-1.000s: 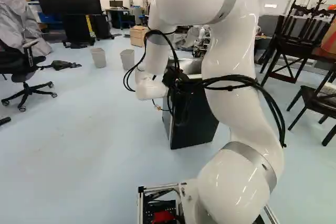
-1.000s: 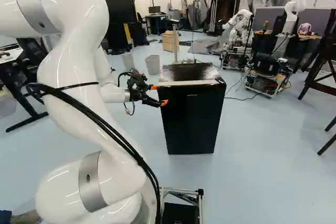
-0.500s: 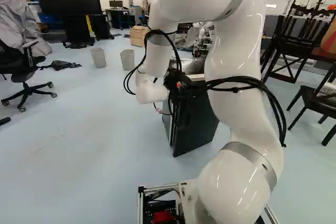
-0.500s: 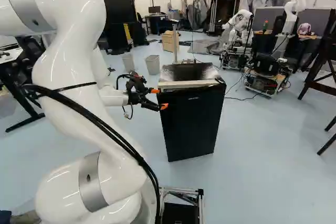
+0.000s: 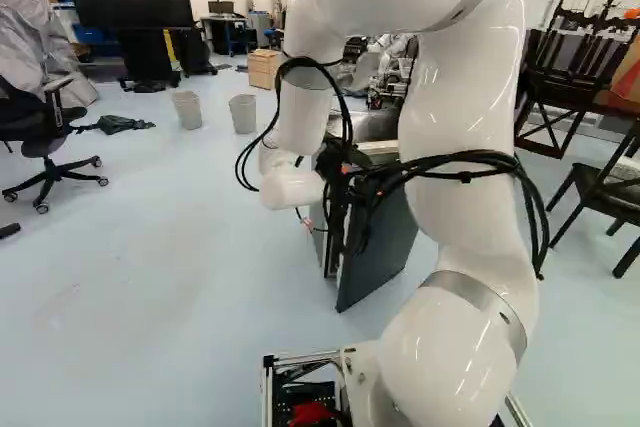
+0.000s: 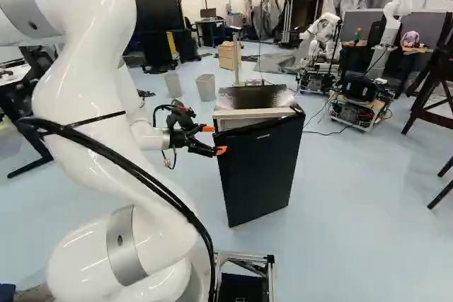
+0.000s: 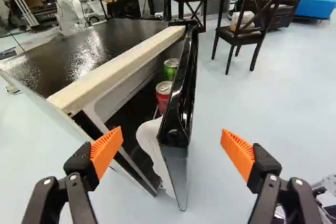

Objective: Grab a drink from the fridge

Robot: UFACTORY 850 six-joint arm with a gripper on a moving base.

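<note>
The fridge (image 7: 89,48) stands ajar, its door (image 6: 258,167) edge-on toward the gripper (image 7: 172,139), fingers spread and grasping nothing; the upright green can (image 7: 170,70) and red can (image 7: 163,94) lie ahead, just inside the door.

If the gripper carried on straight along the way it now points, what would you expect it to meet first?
Most likely the free edge of the partly open fridge door, which lines up with the gap of the open gripper; how much depth remains between them is hard to judge.
</note>
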